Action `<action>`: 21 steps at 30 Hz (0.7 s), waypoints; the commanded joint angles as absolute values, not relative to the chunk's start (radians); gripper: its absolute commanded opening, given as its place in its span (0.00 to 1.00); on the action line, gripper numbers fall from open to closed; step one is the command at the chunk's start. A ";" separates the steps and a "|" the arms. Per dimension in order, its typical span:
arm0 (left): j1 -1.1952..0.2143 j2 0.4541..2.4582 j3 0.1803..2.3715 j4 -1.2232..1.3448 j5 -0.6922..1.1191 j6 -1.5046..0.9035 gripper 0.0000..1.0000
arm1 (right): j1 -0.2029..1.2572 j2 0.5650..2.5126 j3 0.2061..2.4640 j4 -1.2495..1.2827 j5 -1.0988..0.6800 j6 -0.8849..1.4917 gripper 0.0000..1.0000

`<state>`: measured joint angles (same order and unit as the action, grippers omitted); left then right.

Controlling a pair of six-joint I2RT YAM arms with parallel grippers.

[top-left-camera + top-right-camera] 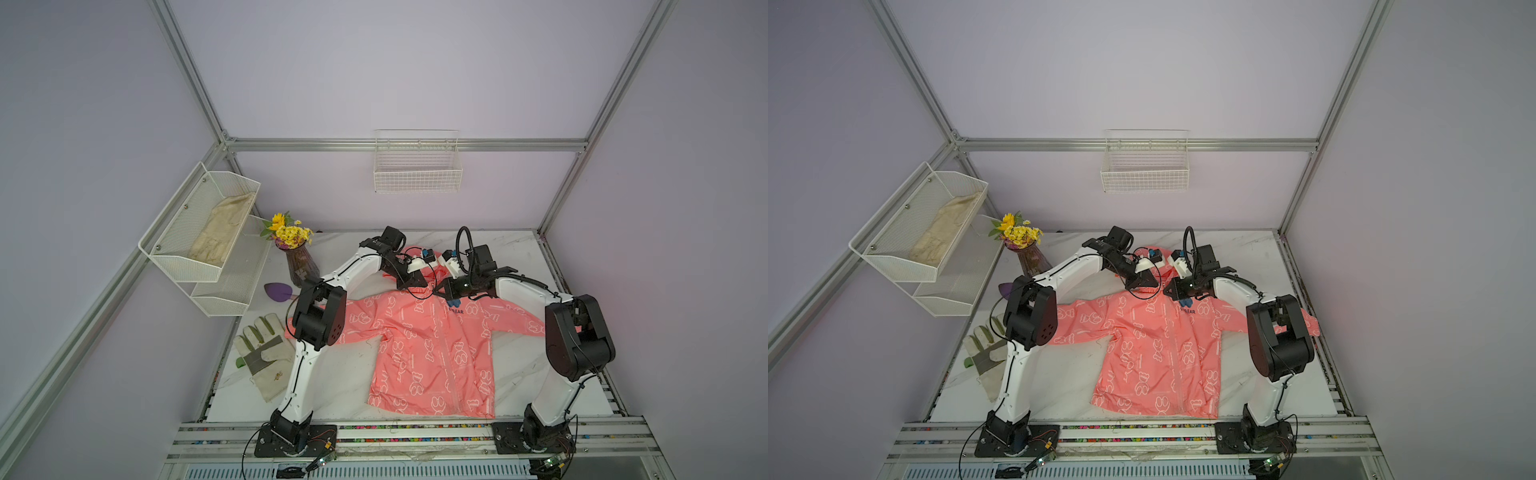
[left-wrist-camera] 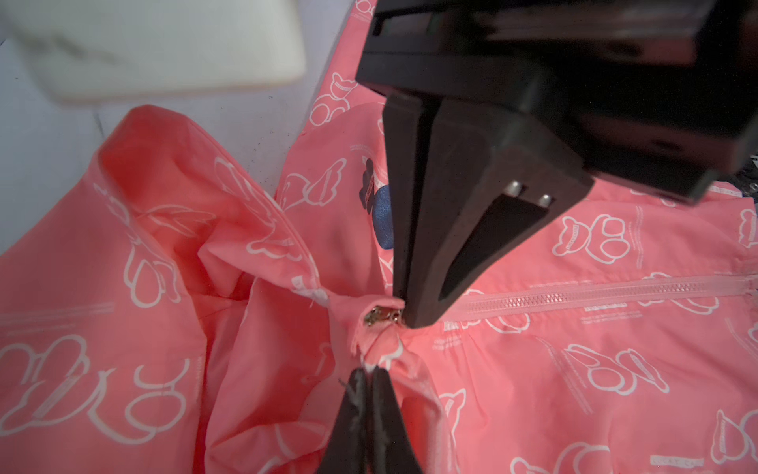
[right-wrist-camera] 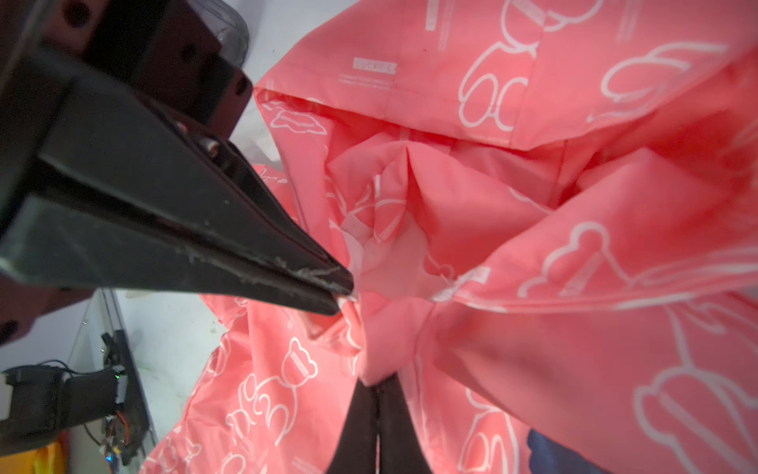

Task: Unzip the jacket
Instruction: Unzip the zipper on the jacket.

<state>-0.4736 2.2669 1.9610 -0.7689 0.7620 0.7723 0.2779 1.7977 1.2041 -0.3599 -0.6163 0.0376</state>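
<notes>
Two sets of jaws are found tip to tip at the neck of the coral-pink hooded jacket with white bear outlines (image 1: 432, 357). It is spread front-up with sleeves out on the white marble table (image 1: 345, 374), hood away from the arm bases. The pale pink front zipper (image 2: 594, 293) is seen closed along all its visible length, so the task is judged barely begun.

The left jaws are pressed together on a pinch of collar cloth just beside the small metal zipper slider (image 2: 379, 318). This hold is judged to be an anchor, so that the thin fabric is held taut rather than dragged along when the slider is pulled.

The right jaws are shut at the slider itself, their tips touching it in the left wrist view. In the right wrist view a pink fold is clamped between them, but whether the pull tab is caught inside cannot be told. A pull toward the hem is expected next, and slipping off the tab is judged the main risk.
</notes>
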 commanded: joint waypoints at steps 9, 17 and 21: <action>-0.466 2.152 1.884 -0.554 0.696 0.649 0.00 | 0.286 1.759 1.137 -0.389 -0.641 0.007 0.00; -0.433 2.112 1.826 -0.406 0.682 0.533 0.00 | 0.285 1.747 1.091 -0.390 -0.641 0.026 0.00; -0.424 2.098 1.800 -0.294 0.603 0.454 0.00 | 0.287 1.727 1.030 -0.374 -0.650 0.065 0.00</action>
<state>-0.4568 2.1838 1.8153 -0.4931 0.6704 0.5407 0.2779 1.7557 1.0775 -0.3325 -0.6262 0.0521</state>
